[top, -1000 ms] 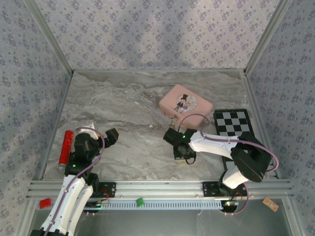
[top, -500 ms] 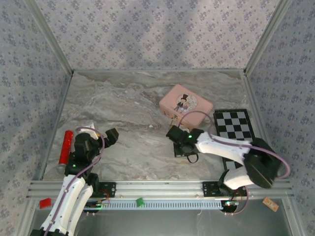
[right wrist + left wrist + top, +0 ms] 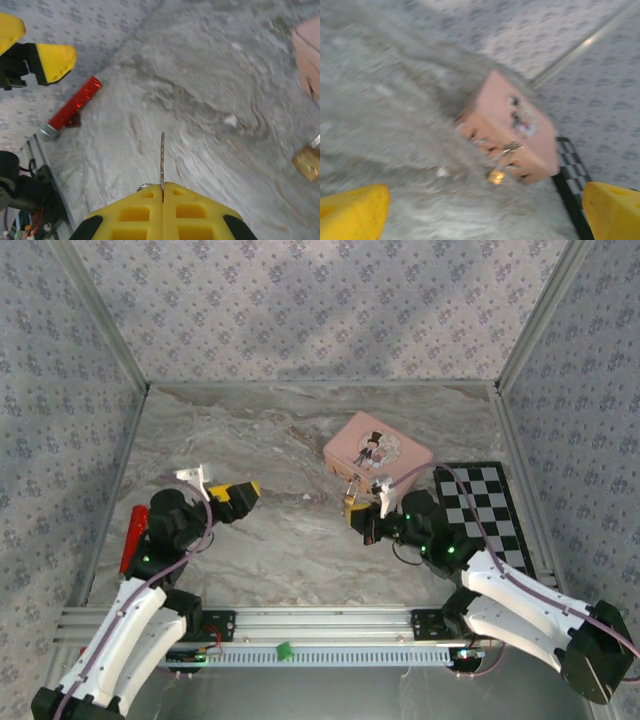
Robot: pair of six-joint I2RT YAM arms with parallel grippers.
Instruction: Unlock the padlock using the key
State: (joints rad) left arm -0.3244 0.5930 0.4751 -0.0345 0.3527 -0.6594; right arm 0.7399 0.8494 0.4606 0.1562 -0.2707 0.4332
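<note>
The right gripper (image 3: 362, 516) is closed on the key (image 3: 162, 159). In the right wrist view, the key is clamped edge-on between the two yellow fingers (image 3: 132, 212), with its thin grey blade projecting straight forward above the bench (image 3: 270, 440). The blade tip is free and contacts nothing.

The padlock (image 3: 495, 176) is located at the near face of the pink box (image 3: 377, 452), low on the side that faces the arms. In the left wrist view, its brass body is seen just below the box front, and its silver shackle runs up toward the box latch. That view is blurred, so whether the shackle passes through the latch cannot be told. In the right wrist view, the padlock is seen at the right edge, beside the box corner and apart from the key.

The left gripper (image 3: 236, 500) is open, with its yellow fingers spread wide, and nothing is held between them. It is held above the left half of the bench and aimed toward the pink box and padlock.

A red cylinder (image 3: 132, 536) is laid on the bench near the left wall, beside the left arm. A black-and-white checkered board (image 3: 480, 502) is laid flat to the right of the pink box, partly covered by the right arm.
</note>
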